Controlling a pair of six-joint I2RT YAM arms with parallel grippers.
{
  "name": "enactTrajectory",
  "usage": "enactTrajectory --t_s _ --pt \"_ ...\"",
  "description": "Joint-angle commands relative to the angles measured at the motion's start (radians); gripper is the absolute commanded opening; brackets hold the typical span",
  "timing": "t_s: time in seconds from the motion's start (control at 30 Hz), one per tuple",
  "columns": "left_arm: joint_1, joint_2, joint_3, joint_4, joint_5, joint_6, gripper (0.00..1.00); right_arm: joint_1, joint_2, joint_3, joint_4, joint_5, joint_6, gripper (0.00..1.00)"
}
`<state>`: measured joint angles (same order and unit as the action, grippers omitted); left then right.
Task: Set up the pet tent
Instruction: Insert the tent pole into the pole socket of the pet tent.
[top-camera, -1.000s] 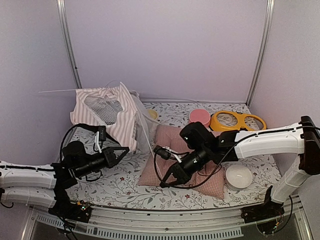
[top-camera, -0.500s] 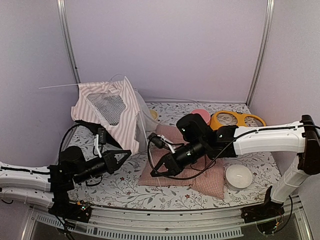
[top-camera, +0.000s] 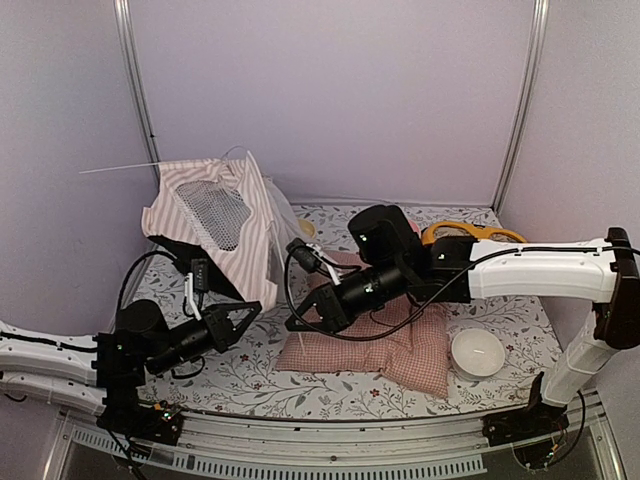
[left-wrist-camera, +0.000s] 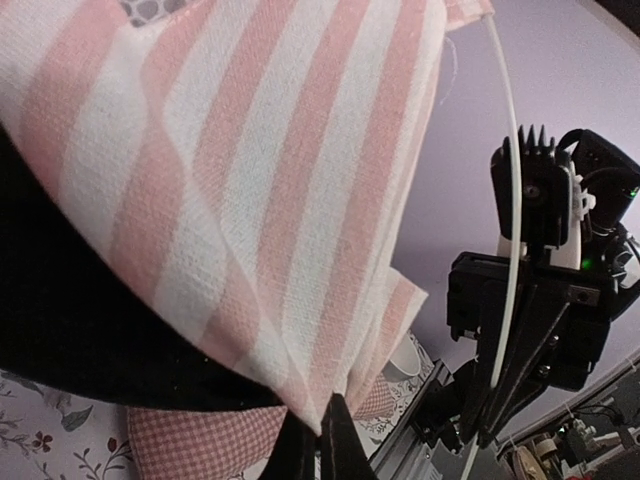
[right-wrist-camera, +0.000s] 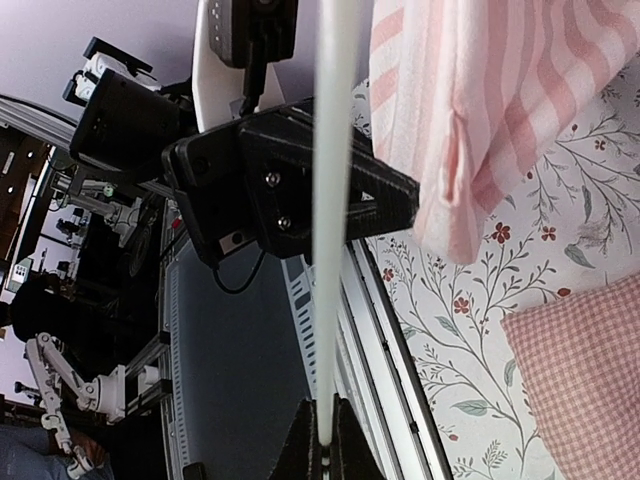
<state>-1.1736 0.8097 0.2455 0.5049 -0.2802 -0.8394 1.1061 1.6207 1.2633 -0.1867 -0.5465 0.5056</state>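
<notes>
No text, label, brand or number is legible on anything here — none at all.

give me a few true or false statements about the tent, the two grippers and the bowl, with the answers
1. The left gripper is shut on the tent's striped fabric. True.
2. The right gripper is open and empty. False: it is shut on a thin white pole.
3. The white bowl sits on the cushion. False: it stands on the table, to the right of the cushion.
4. The tent's mesh window shows in the top view. True.
</notes>
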Motion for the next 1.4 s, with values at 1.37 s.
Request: enactTrajectory --t_s 1.37 --pt "-0.407 -0.004 -0.146 -0.218 0.001 -0.158 0.00 -0.054 0.079 0.195 0.320 0.401 0.060 0.00"
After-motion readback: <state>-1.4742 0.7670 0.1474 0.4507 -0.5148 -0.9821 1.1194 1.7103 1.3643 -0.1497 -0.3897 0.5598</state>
